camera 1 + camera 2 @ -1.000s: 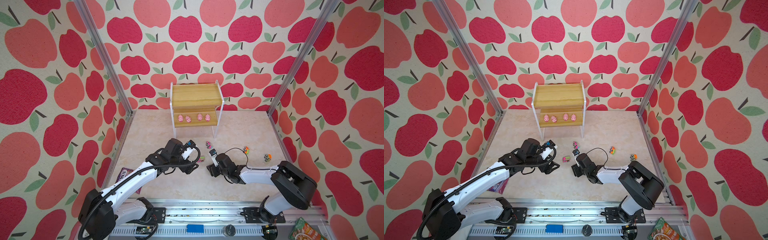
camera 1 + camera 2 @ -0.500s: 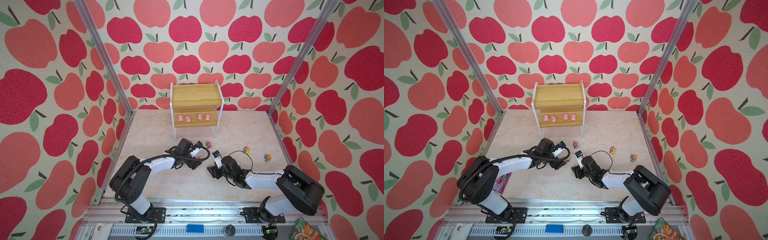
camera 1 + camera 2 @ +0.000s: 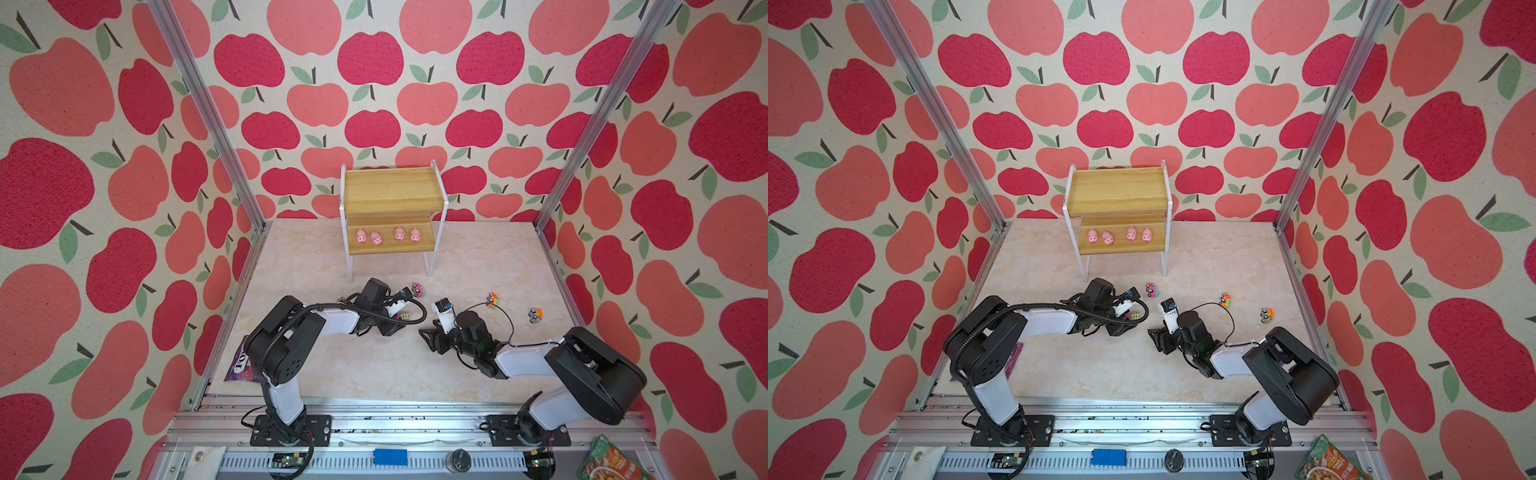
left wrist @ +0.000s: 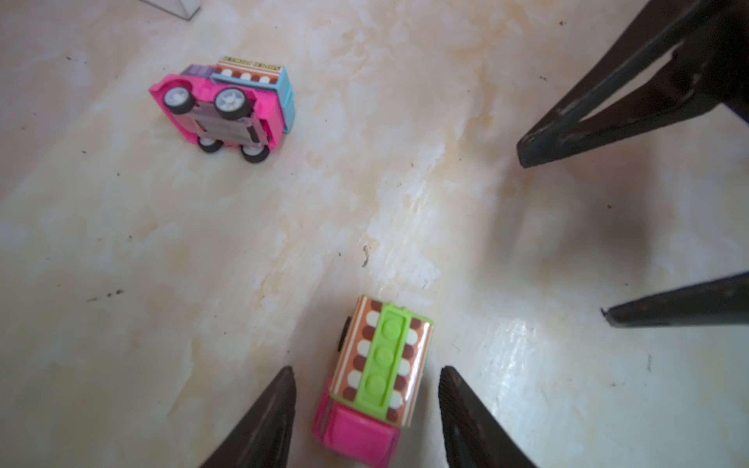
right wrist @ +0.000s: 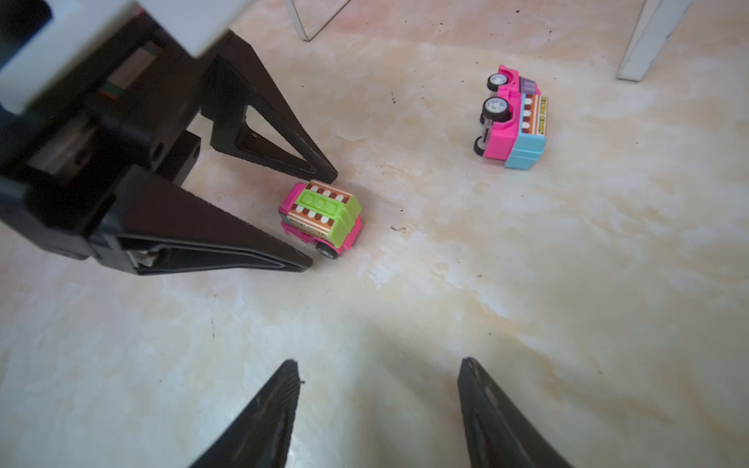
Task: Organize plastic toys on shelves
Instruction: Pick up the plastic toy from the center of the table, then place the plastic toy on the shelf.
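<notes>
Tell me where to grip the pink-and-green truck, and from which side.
Pinch the pink-and-green truck across its flat long sides, above the wheels, coming from the pink cab end, where the left tool straddles it. It stands on its wheels, leaving both sides upright and clear.

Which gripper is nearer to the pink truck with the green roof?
Left. The left gripper straddles the green-roofed pink truck, one finger on each side, not yet clamped on it. The right gripper sits well apart from the truck, facing it, open and empty.

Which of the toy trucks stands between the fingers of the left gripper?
The pink truck with the green roof, on its wheels between the fingers of the left gripper. The pink-and-blue truck lies apart, on its side.
</notes>
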`<act>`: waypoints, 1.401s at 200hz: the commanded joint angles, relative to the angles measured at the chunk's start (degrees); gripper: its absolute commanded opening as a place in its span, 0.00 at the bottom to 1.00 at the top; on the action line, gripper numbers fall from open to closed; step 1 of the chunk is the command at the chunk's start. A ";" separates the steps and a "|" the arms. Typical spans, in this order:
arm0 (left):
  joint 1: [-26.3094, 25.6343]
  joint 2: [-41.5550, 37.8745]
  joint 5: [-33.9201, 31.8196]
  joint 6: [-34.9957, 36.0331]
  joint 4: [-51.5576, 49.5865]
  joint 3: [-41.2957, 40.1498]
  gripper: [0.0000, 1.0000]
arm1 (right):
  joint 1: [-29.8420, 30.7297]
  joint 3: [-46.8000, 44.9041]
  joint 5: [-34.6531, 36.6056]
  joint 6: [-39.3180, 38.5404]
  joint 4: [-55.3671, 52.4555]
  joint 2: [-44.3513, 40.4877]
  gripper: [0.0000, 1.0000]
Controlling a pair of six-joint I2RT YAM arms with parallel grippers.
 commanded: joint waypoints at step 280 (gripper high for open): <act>-1.70 -25.58 -23.07 -24.60 -44.80 32.75 0.25 | 0.82 -2.44 0.98 -0.88 6.36 -0.85 0.63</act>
